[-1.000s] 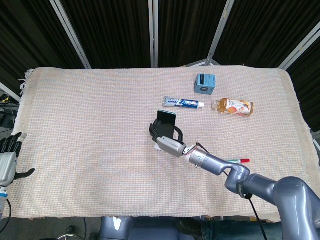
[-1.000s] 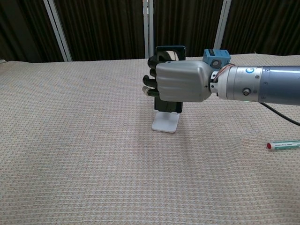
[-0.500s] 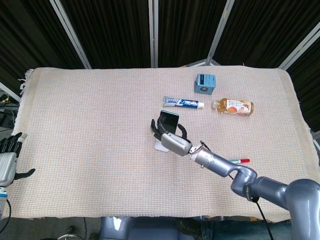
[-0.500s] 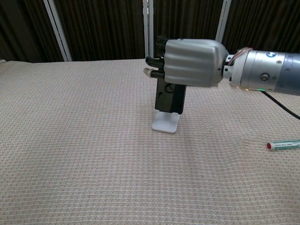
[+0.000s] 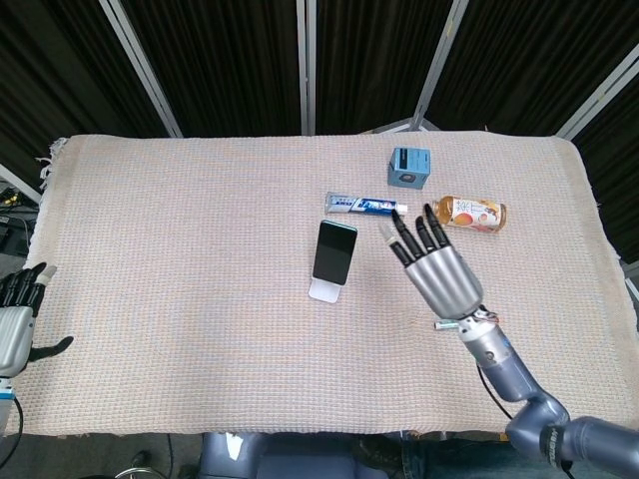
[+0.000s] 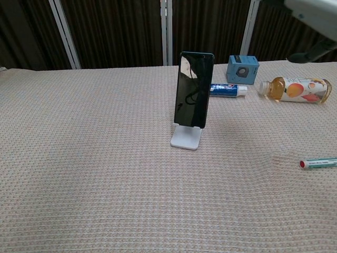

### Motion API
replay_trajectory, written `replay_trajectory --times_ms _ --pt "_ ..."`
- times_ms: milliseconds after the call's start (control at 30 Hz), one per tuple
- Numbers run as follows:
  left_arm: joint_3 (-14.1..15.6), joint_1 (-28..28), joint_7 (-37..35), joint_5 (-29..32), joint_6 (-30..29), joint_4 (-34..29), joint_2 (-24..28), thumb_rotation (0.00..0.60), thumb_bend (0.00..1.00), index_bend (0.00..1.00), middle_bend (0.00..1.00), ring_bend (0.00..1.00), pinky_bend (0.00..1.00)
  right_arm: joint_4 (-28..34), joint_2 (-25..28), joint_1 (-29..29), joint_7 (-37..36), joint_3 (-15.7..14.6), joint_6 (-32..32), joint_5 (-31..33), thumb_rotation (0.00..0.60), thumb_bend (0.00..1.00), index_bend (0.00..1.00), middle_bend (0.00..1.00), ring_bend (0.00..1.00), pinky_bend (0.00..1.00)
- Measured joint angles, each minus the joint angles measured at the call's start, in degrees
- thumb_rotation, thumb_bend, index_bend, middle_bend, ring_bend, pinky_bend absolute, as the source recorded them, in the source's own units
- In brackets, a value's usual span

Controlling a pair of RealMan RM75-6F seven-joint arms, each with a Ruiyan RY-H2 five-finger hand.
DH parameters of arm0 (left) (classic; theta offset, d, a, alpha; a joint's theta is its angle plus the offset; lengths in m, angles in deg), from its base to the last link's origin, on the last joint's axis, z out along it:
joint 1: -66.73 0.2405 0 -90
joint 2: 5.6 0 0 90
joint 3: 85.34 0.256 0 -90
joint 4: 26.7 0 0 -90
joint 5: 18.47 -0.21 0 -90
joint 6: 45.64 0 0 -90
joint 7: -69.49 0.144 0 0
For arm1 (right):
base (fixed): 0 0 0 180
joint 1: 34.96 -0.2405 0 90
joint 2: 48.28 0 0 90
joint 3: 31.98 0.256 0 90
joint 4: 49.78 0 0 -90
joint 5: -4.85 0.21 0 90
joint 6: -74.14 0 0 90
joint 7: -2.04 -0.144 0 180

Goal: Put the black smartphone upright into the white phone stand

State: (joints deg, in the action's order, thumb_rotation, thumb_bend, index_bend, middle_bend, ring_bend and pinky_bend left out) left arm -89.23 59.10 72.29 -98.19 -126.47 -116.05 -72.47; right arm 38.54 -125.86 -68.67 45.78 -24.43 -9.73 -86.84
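From the head view, your right hand (image 5: 436, 270) hovers open and empty; the black smartphone (image 5: 333, 250) stands just left of it in the white phone stand (image 5: 325, 290). Your left hand (image 5: 14, 324) looks open. From the chest view, placement seems complete; next, simply clear away.

**No legible text**

Printing is seen on the blue-and-white toothpaste tube (image 6: 227, 89), on the white label of the clear plastic drink bottle (image 6: 296, 89) and on the small blue cardboard box (image 6: 243, 68), but no word, brand or number can be read; the lettering is too small and blurred in both views.
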Motion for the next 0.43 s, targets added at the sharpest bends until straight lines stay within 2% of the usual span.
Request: replay_trajectory --times_ms 67,200,333,433 --pt "0.1 0.3 -0.1 -0.6 -0.9 -0.3 0.1 0.600 0.00 0.00 0.00 0.00 0.00 3.4 1.1 3.1 -3.1 -0.3 -1.8 2.4 0.600 0.00 0.00 0.00 0.00 0.00" --pt "0.2 0.9 -0.3 -1.6 -2.3 -0.9 0.5 0.600 0.00 0.00 0.00 0.00 0.00 9.9 3.8 8.9 -9.5 -1.8 -3.5 7.8 0.600 0.00 0.00 0.00 0.00 0.00" --pt "0.5 1.7 -0.8 -2.9 -4.1 -1.5 1.0 0.600 0.00 0.00 0.00 0.00 0.00 12.4 5.9 13.6 -15.7 -4.2 -4.4 10.4 0.600 0.00 0.00 0.00 0.00 0.00" --pt "0.8 2.4 -1.4 -3.9 -5.3 -1.7 1.4 0.600 0.00 0.00 0.00 0.00 0.00 11.8 6.6 17.2 -19.7 -6.1 -5.6 10.9 0.600 0.00 0.00 0.00 0.00 0.00"
